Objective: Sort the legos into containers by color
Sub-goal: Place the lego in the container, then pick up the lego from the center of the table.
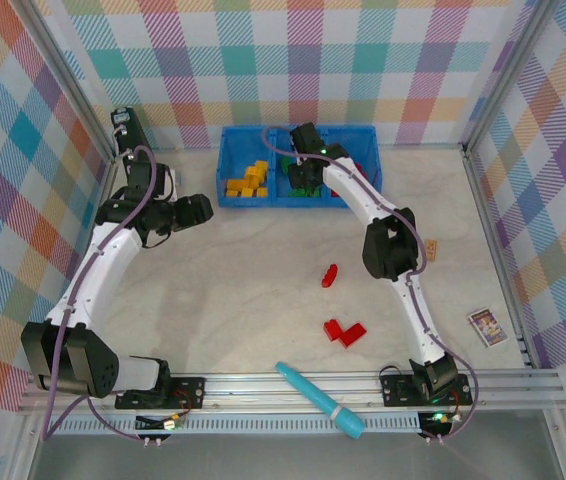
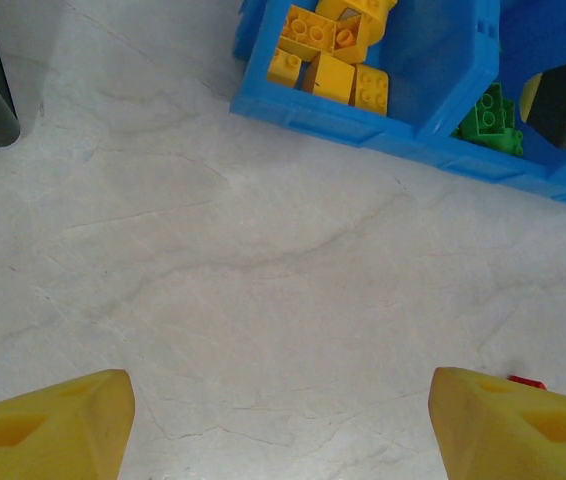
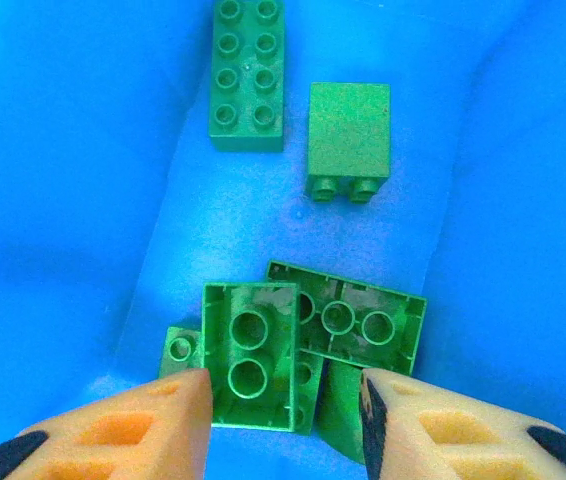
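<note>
The blue bin (image 1: 233, 140) stands at the back of the table. Yellow legos (image 1: 248, 180) fill its left compartment and green ones (image 1: 303, 185) lie in the middle one. My right gripper (image 3: 285, 420) hangs inside the middle compartment, open. An upside-down green lego (image 3: 250, 350) lies below its fingers on other green legos (image 3: 363, 315), touching neither finger. My left gripper (image 2: 281, 420) is open over bare table in front of the bin (image 2: 363, 120), with nothing between its fingers. Red legos (image 1: 330, 275) (image 1: 344, 332) lie on the table.
A teal stick (image 1: 318, 398) lies by the front rail. A small picture card (image 1: 486, 326) sits at the right near the wall. The right arm (image 1: 388, 245) reaches across the table's middle to the bin. Checked walls close in the table on three sides.
</note>
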Available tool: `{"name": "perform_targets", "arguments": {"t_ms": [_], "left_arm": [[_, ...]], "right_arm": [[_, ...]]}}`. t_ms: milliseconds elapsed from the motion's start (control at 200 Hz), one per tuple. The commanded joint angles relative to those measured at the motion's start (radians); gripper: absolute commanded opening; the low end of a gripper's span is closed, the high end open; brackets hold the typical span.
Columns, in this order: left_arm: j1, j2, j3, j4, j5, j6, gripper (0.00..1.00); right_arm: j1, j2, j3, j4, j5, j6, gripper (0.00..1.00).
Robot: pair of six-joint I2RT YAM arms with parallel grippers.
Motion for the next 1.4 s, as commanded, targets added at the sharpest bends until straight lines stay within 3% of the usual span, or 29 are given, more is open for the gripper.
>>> {"name": "perform_targets", "arguments": {"t_ms": [0, 220, 375, 550, 685, 1115, 1235, 1395], "left_arm": [[-0.011, -0.028, 0.007, -0.016, 0.010, 0.001, 0.78], [-0.015, -0.029, -0.003, 0.001, 0.026, -0.004, 0.78], [-0.021, -0.028, 0.008, 0.001, 0.034, -0.006, 0.78], [-0.035, -0.009, 0.019, -0.002, 0.031, 0.003, 0.78], [-0.057, 0.006, 0.028, 0.006, 0.041, 0.008, 0.77], [-0.074, 0.008, 0.046, -0.008, 0.039, 0.011, 0.78], [-0.074, 0.012, 0.054, -0.014, 0.037, 0.013, 0.78], [-0.074, 0.026, 0.060, -0.013, 0.043, 0.011, 0.78]], "right_arm": [[-0.001, -0.159, -0.081, 0.023, -0.027, 0.019, 0.44], [0.010, -0.454, -0.394, 0.041, -0.077, 0.097, 0.49], [0.008, -0.653, -0.662, -0.091, -0.017, 0.323, 0.52], [0.010, -0.878, -1.092, 0.026, -0.160, 0.630, 0.71], [0.037, -0.957, -1.291, 0.142, -0.209, 0.783, 0.75], [0.088, -0.774, -1.348, 0.289, -0.238, 0.823, 0.73], [0.089, -0.737, -1.332, 0.270, -0.223, 0.801, 0.63], [0.091, -0.716, -1.309, 0.223, -0.191, 0.760, 0.40]]}}
